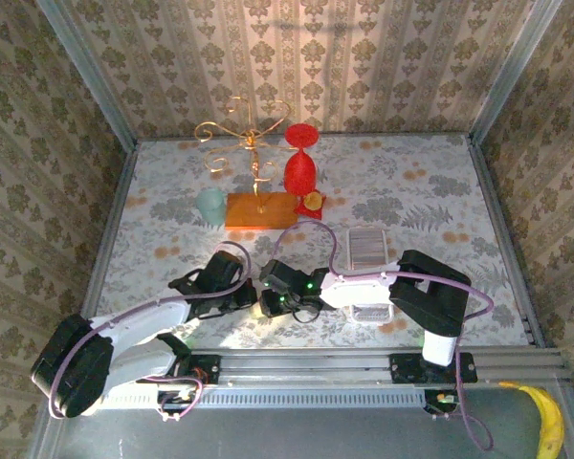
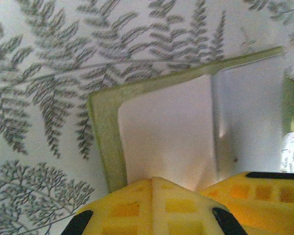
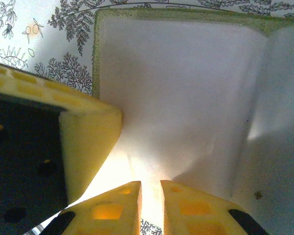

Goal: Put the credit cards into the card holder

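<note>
The card holder (image 2: 105,142) is a soft green-rimmed wallet with a whitish lining (image 3: 186,73), lying open on the fern-print cloth near the table's front (image 1: 268,302). My left gripper (image 2: 154,178) is shut on the holder's near edge, and the lining puckers at its tips. My right gripper (image 3: 151,183) comes in from the other side. Its jaws stand a sliver apart with nothing pinched between them. The left gripper's finger (image 3: 88,142) sits close beside it, and both grippers meet over the holder (image 1: 264,298). The credit cards are hidden.
A whitish ribbed rectangle (image 1: 368,247) lies right of the grippers, with a clear box (image 1: 368,311) under the right arm. At the back stand a gold wire stand on an orange base (image 1: 258,208), a red goblet (image 1: 301,170) and a pale green cup (image 1: 210,205). A banana (image 1: 550,421) lies off the table.
</note>
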`<state>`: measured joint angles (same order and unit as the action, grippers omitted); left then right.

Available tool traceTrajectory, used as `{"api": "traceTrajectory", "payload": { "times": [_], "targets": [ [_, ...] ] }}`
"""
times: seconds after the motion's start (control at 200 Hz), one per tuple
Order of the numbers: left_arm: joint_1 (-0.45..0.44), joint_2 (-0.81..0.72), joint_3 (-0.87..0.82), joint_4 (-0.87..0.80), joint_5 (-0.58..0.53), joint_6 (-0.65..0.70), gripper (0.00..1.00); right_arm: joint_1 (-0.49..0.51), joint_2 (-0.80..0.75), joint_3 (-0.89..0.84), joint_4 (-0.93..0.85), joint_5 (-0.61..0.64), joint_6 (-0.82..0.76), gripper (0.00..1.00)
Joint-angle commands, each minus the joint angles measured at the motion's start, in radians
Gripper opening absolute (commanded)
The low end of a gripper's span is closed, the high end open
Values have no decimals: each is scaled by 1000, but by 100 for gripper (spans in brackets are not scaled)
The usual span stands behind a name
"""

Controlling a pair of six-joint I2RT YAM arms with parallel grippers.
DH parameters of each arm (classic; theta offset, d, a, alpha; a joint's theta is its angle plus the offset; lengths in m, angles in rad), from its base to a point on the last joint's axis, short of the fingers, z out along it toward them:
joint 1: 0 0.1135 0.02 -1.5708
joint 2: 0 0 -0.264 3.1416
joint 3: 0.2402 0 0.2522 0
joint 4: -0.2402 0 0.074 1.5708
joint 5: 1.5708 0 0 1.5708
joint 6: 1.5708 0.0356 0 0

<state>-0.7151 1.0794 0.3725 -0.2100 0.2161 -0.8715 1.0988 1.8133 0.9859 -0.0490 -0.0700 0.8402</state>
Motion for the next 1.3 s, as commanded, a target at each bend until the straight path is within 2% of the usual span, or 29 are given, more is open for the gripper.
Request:
{"api": "traceTrajectory", "payload": {
  "times": [0.0, 0.17, 0.325, 0.475, 0.68, 0.77, 0.875, 0.96, 1.065, 1.14, 1.295],
  "targets": [
    [-10, -25, -25, -32, -28, -26, 0, 7, -35, -14, 22, -3, -9, 18],
    [-8, -25, -45, -18, -52, -16, 0, -6, -167, -36, -32, 72, -117, 22],
    [-9, 9, -41, 21, -48, 1, 0, -36, -342, -41, -154, 117, -314, 23],
    [-10, 26, -28, 33, -56, 27, 0, -40, -536, -49, -285, 141, -612, 28],
    [-8, 48, -10, 51, -63, 58, 0, -40, -820, -188, -379, 188, -1087, 40],
    [-7, 61, -4, 56, -62, 70, 0, -42, -928, -214, -524, 219, -1314, 41],
    [-7, 76, 0, 68, -56, 83, 0, -55, -1012, -229, -717, 233, -1521, 50],
    [-7, 88, 4, 75, -51, 90, 0, -128, -1032, -236, -847, 244, -1618, 56],
    [-7, 102, 6, 87, -38, 97, 0, -259, -1039, -253, -937, 192, -1710, 64],
    [-7, 111, 9, 92, -32, 102, 0, -312, -1062, -294, -897, 188, -1748, 72],
    [-7, 127, 16, 99, -21, 106, 0, -316, -1057, -393, -727, 269, -1774, 85]
  ]
}}
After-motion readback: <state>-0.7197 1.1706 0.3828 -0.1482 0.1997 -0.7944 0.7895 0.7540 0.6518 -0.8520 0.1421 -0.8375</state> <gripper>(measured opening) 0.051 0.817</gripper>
